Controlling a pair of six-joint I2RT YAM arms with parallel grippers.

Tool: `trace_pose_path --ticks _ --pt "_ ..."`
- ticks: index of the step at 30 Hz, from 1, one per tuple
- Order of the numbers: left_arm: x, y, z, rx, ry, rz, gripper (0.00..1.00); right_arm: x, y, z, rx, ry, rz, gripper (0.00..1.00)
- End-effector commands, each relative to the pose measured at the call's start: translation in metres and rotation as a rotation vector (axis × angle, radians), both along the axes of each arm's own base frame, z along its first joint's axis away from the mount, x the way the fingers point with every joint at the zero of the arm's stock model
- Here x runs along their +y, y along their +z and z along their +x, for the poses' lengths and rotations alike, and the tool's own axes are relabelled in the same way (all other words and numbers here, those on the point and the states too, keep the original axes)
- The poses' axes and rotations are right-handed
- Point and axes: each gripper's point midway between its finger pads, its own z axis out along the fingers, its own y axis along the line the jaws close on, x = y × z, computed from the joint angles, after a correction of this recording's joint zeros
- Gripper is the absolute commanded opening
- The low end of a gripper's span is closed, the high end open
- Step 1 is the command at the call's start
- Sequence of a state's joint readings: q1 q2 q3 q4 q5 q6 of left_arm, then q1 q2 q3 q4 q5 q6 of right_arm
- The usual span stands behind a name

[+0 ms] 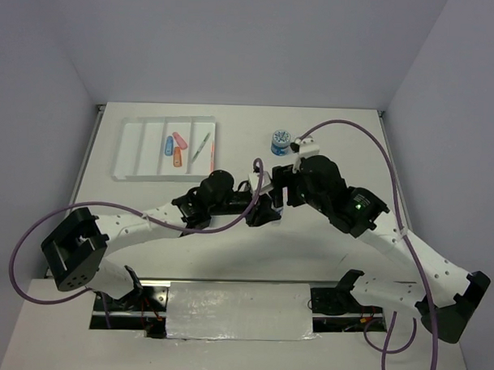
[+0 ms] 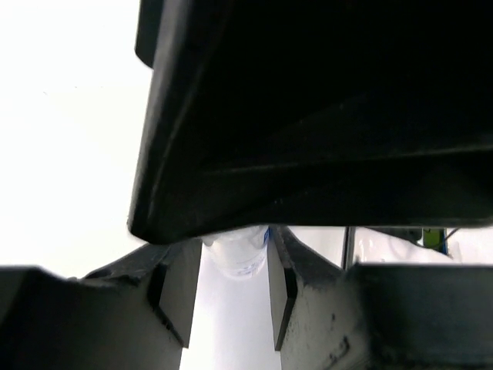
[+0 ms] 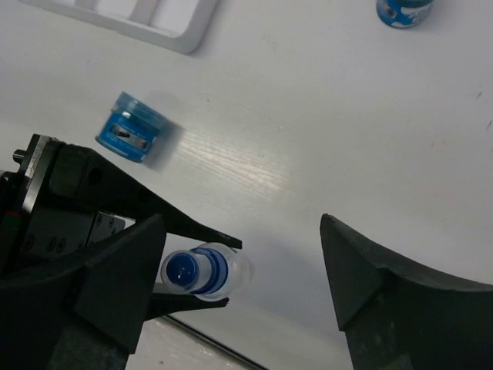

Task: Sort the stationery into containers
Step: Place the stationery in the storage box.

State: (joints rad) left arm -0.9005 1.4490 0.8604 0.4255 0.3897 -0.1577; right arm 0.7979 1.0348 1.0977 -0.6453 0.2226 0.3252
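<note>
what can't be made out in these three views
Left wrist: a black arm body covers most; only a sliver of the clear blue-capped piece in the left claw shows.
Top: the two arms hide that piece.
Right wrist: blue round tub cut by top edge; blue round sharpener blurred.

A: colours off right wrist cam?
B: right gripper (image 3: pixel 240 227) black. left of it: clear piece (image 3: pixel 206 271), blue core, in the black left gripper (image 3: pixel 229 274). past that, blue sharpener-type piece (image 3: pixel 131 127), dark slot. far ahead-right: blue spool (image 3: pixel 404 9), white print
A: tray (image 1: pixel 126 148)?
B: white. inside: blue stub (image 1: pixel 168 146), pink stub (image 1: pixel 180 140), orange stub (image 1: pixel 177 157), grey-green pen (image 1: pixel 201 146). table (image 3: pixel 308 116) white, faint grain
</note>
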Motion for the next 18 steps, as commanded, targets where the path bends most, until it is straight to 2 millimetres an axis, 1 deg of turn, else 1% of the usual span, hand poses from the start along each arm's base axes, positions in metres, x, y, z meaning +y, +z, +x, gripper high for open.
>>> trace_pose_path --ticks 1,2,3,4,5,7,8,9,10,11,12,13,14,16,17,18 --pt "-0.009 0.031 -0.002 -0.07 -0.009 -0.088 0.0 0.027 0.046 -0.001 -0.114 0.089 0.194 0.91" --pt "-0.008 0.03 0.0 -0.071 -0.001 -0.083 0.0 0.026 0.048 0.0 -0.119 0.086 0.206 0.94" --pt "-0.007 0.028 0.0 -0.071 0.004 -0.078 0.0 0.025 0.055 -0.002 -0.135 0.086 0.229 0.97" --pt "-0.006 0.025 0.001 -0.064 0.012 -0.072 0.0 0.021 0.058 0.001 -0.144 0.072 0.236 1.0" --pt "-0.005 0.023 0.002 -0.058 0.02 -0.068 0.0 0.019 0.063 0.002 -0.155 0.066 0.245 1.0" --pt "-0.003 0.017 0.007 -0.054 0.053 -0.052 0.0 0.012 0.064 0.003 -0.151 0.045 0.235 1.0" --pt "-0.001 0.015 0.01 -0.051 0.071 -0.044 0.0 0.006 0.065 0.007 -0.159 0.019 0.232 1.0" --pt "0.001 0.01 0.015 -0.048 0.099 -0.028 0.0 0.001 0.069 0.006 -0.17 0.01 0.241 1.0" --pt "0.005 0.01 0.021 -0.044 0.13 -0.021 0.0 -0.003 0.068 0.007 -0.172 -0.003 0.244 1.0" --pt "0.008 0.006 0.025 -0.034 0.154 -0.009 0.0 -0.013 0.074 0.009 -0.191 -0.034 0.262 1.0" --pt "0.013 0.005 0.033 -0.034 0.197 -0.003 0.0 -0.02 0.074 0.011 -0.195 -0.055 0.267 1.0" --pt "0.02 0.007 0.043 -0.022 0.242 -0.011 0.0 -0.032 0.073 0.013 -0.201 -0.098 0.275 1.0" --pt "0.025 0.006 0.05 -0.016 0.274 -0.011 0.0 -0.04 0.074 0.014 -0.209 -0.122 0.28 1.0" --pt "0.051 0.009 0.08 -0.003 0.437 -0.022 0.0 -0.054 0.071 0.016 -0.218 -0.173 0.282 1.0" --pt "0.062 0.014 0.09 0.003 0.495 -0.034 0.0 -0.067 0.077 0.015 -0.245 -0.211 0.298 1.0" --pt "0.073 0.02 0.102 0.011 0.544 -0.047 0.0 -0.073 0.078 0.014 -0.256 -0.226 0.303 1.0"
